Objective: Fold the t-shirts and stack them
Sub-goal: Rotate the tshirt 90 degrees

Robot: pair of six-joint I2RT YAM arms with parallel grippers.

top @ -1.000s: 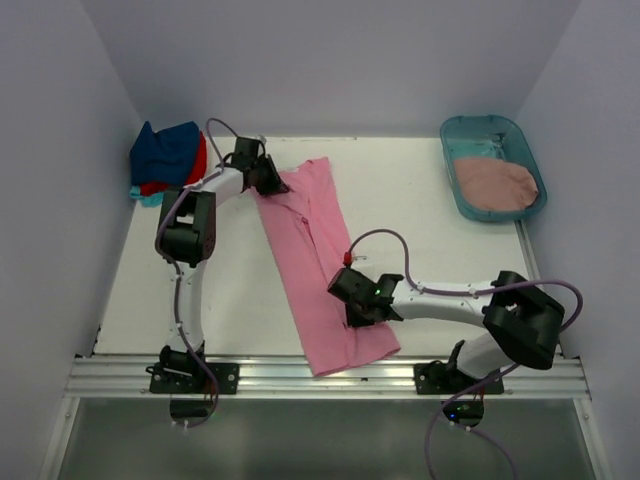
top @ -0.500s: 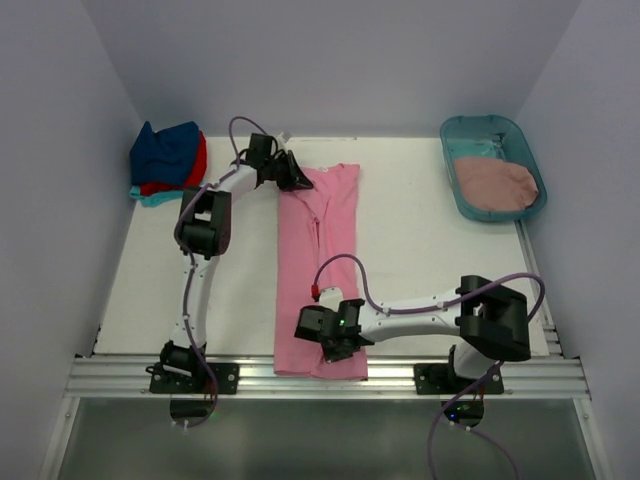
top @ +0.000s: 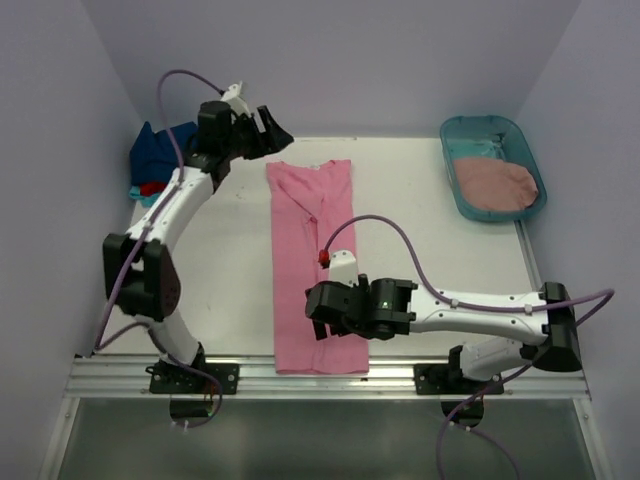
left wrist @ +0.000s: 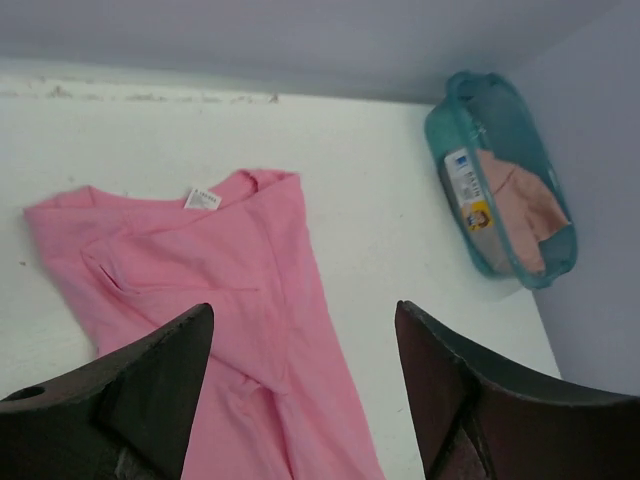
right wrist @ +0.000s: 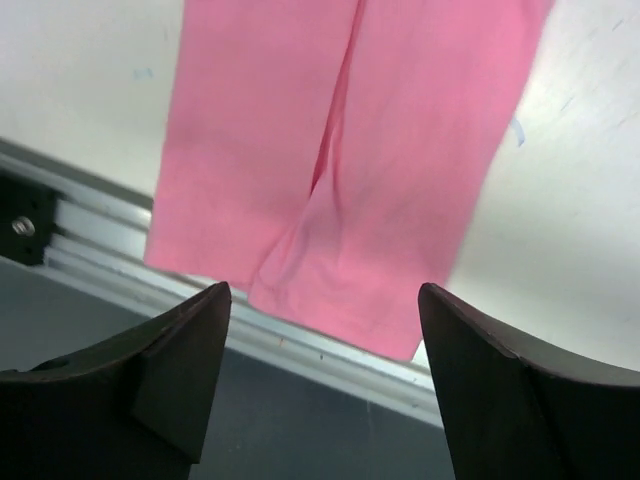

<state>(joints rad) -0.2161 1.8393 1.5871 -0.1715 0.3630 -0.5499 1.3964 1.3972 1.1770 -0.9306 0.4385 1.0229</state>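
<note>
A bright pink t-shirt (top: 310, 265) lies folded into a long narrow strip from the table's far middle to the near edge, its label end (left wrist: 203, 198) farthest away. My left gripper (top: 276, 133) hangs open above and just left of the collar end, nothing between its fingers (left wrist: 150, 380). My right gripper (top: 316, 312) hovers open over the shirt's near hem (right wrist: 330, 270), also empty. Navy, red and turquoise t-shirts (top: 165, 158) are heaped at the far left. A dusty rose t-shirt (top: 495, 184) lies in the teal tub (top: 480, 128).
The teal tub (left wrist: 470, 115) stands at the far right corner by the wall. An aluminium rail (right wrist: 300, 345) runs along the table's near edge, and the pink hem overhangs it. Purple-grey walls close in the left, back and right sides.
Both grippers went from shut on the pink t-shirt to open and lifted off it. The shirt now lies straight. The left arm swung up and back toward the far wall.
</note>
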